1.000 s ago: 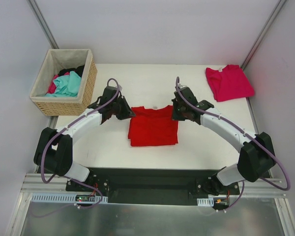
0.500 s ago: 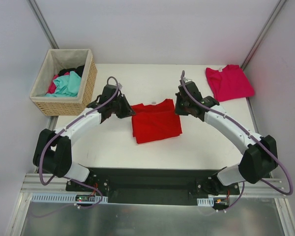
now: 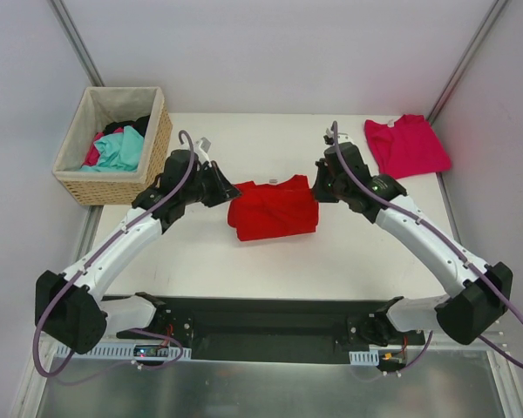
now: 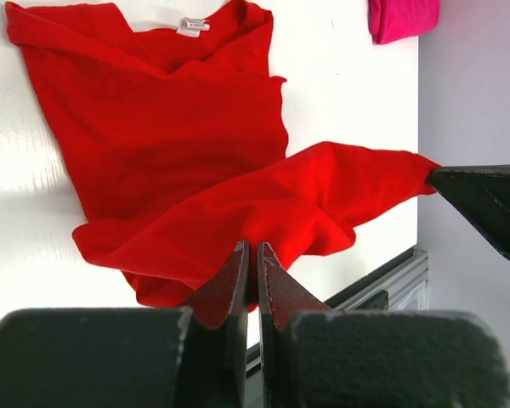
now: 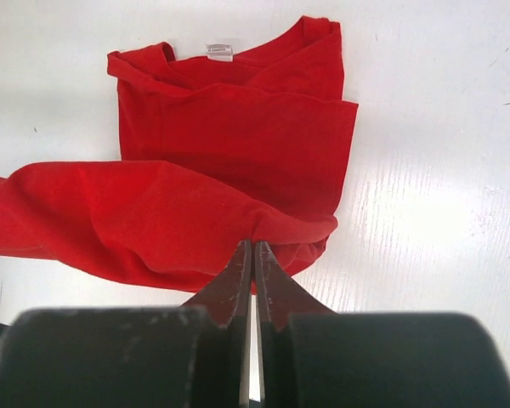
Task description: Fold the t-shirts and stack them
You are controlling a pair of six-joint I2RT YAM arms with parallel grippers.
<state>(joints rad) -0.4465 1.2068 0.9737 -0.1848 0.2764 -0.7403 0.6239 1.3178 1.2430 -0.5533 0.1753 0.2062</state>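
From above, the red t-shirt (image 3: 273, 209) lies in the middle of the white bench (image 3: 270, 139), between my two arms, folded to a rough rectangle. My left tool (image 3: 226, 190) is at its left edge and my right tool (image 3: 318, 189) at its right edge, and both touch the cloth. The pink t-shirt (image 3: 406, 145) lies folded at the far right corner of the bench, well apart from the red one. Beside the far left corner stands a woven basket (image 3: 159, 144) with some clothes (image 3: 120, 148) inside.

In the left wrist view, my left tool has its two fingers pressed together on a fold of red cloth, so it is clamped on the red t-shirt. The pinched layer is raised from the bench and stretches across to the dark tip of my right tool at the right border. Under it the rest of the shirt lies flat, with a small white label (image 4: 192, 25) at the neck.

In the right wrist view, my right tool is also clamped on the red t-shirt, with a bunch of cloth between the fingertips. The lifted layer runs away to the left border, and the flat part with the label lies beyond it.
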